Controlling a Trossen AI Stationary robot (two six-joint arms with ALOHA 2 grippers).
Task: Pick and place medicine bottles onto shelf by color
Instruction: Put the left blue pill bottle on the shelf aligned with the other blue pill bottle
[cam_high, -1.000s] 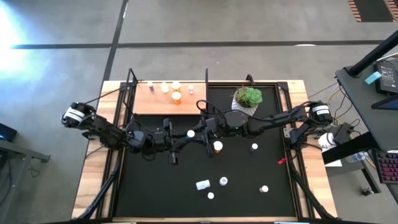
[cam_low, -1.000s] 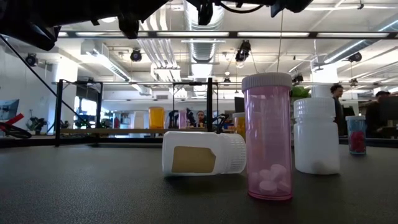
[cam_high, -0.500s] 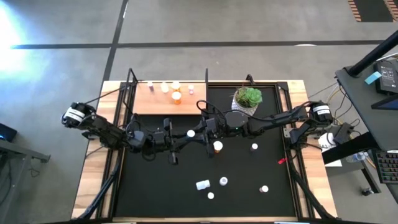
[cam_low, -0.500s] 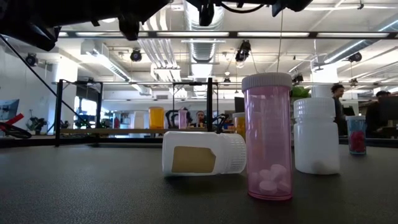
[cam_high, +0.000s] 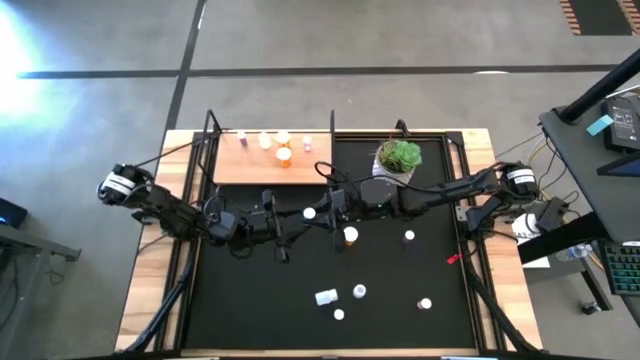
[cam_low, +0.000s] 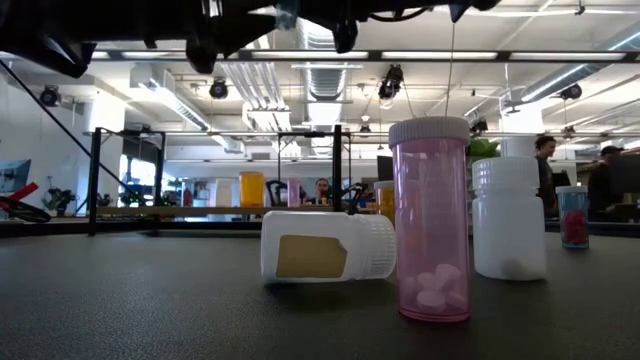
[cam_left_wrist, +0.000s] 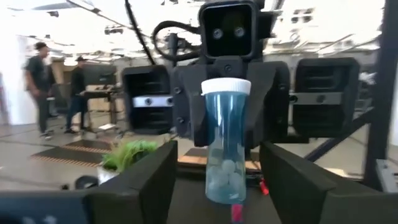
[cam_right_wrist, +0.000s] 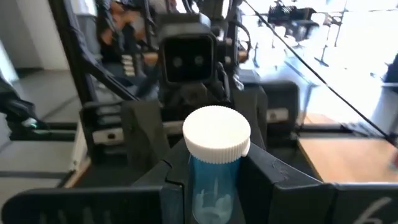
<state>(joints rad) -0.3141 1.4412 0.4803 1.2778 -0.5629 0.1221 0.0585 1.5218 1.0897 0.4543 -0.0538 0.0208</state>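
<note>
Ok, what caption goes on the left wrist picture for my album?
Right gripper holds a white-capped bottle out to the open left gripper.

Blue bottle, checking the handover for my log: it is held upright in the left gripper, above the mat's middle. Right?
Not the left. The blue bottle is held upright in the right gripper, above the mat's middle. The right wrist view shows it clamped between that arm's own fingers. In the left wrist view the left gripper is open, its fingers clear on either side.
</note>
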